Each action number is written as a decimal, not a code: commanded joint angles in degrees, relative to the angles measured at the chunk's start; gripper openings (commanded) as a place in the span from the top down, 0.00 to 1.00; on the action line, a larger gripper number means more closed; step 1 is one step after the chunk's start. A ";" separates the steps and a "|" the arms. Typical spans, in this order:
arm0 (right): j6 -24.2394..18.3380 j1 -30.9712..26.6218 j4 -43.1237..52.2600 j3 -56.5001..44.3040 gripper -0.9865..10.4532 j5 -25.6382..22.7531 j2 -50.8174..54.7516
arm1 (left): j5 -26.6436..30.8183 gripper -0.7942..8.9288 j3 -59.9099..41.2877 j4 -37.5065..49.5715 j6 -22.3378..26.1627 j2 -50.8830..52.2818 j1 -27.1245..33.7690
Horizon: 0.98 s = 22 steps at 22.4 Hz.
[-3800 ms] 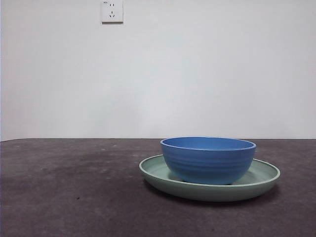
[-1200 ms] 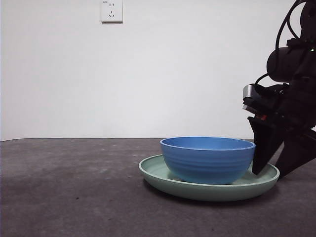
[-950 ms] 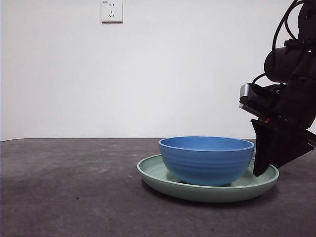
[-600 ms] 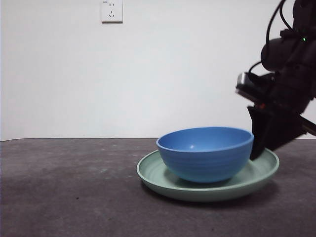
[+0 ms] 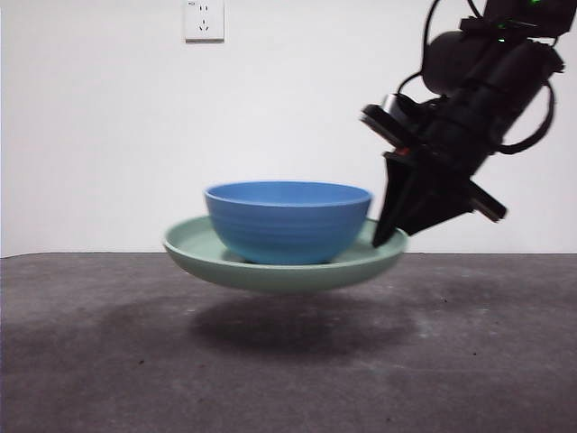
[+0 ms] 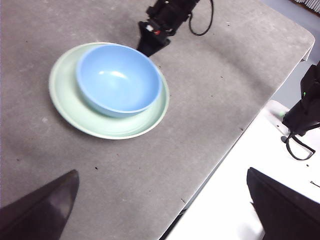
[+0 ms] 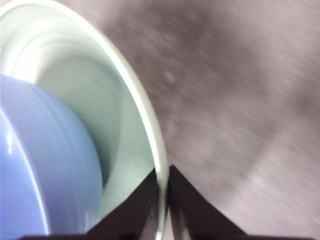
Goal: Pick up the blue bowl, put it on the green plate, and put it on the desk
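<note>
Front view shows the wide, shallow, pale mint-green plate (image 5: 279,263) with a raised rim held in the air above the dark grey-brown, speckled matte bench (image 5: 288,361), its shadow lying below. The round, deep, medium-blue bowl (image 5: 288,221) with faint ridges sits inside the plate. The right tool (image 5: 389,236) has its black jaws pinched on the plate's rim at one side. The left tool (image 6: 160,205) is high above, well apart, jaws spread wide. A white wall socket (image 5: 205,20) is behind.
</note>
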State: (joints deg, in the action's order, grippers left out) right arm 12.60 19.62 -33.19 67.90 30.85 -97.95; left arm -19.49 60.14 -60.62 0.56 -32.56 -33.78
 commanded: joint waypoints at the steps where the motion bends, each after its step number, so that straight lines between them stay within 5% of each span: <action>1: 5.03 1.49 3.13 1.11 0.91 0.61 -0.96 | -0.24 0.34 0.66 0.63 0.07 -0.31 -0.35; 22: 7.61 3.85 5.22 1.09 0.91 -1.57 -9.38 | -0.24 0.34 0.66 0.63 0.04 -0.31 -0.35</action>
State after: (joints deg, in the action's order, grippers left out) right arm 19.59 23.18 -28.53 67.90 29.02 -106.04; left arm -19.49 60.14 -60.62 0.58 -32.56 -33.78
